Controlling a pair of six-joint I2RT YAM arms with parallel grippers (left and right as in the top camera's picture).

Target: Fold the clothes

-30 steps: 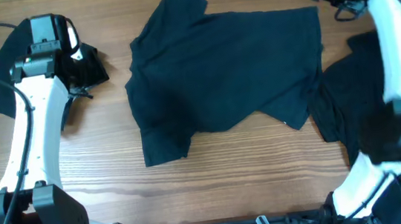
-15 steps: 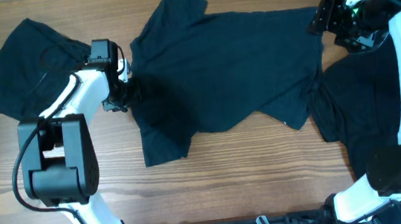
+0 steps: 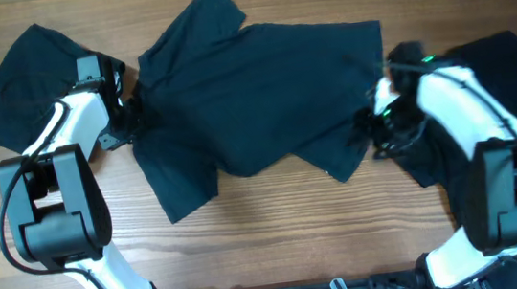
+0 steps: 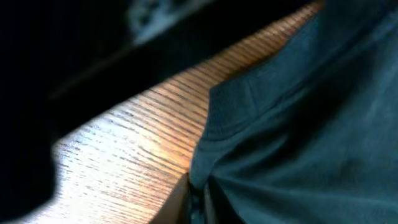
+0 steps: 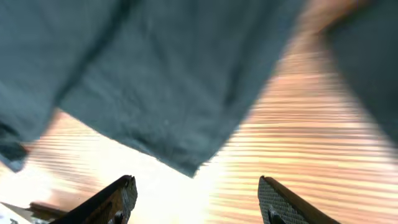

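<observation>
A very dark teal T-shirt [image 3: 262,86] lies spread across the middle of the wooden table [image 3: 277,229]. My left gripper [image 3: 133,119] is at its left edge, shut on a fold of the shirt. The left wrist view shows the shirt's hem [image 4: 249,106] pinched between my fingers [image 4: 196,202]. My right gripper [image 3: 375,130] is low at the shirt's lower right corner, open and empty. In the right wrist view that corner [image 5: 186,158] hangs just beyond my spread fingers [image 5: 199,199].
A second dark garment [image 3: 25,73] lies bunched at the far left, behind my left arm. A third dark garment [image 3: 493,81] lies at the right edge, under my right arm. Bare wood runs along the front.
The shirt has slid left with my left gripper holding its edge. My right gripper has moved from the shirt's upper right corner down to its lower right corner.
</observation>
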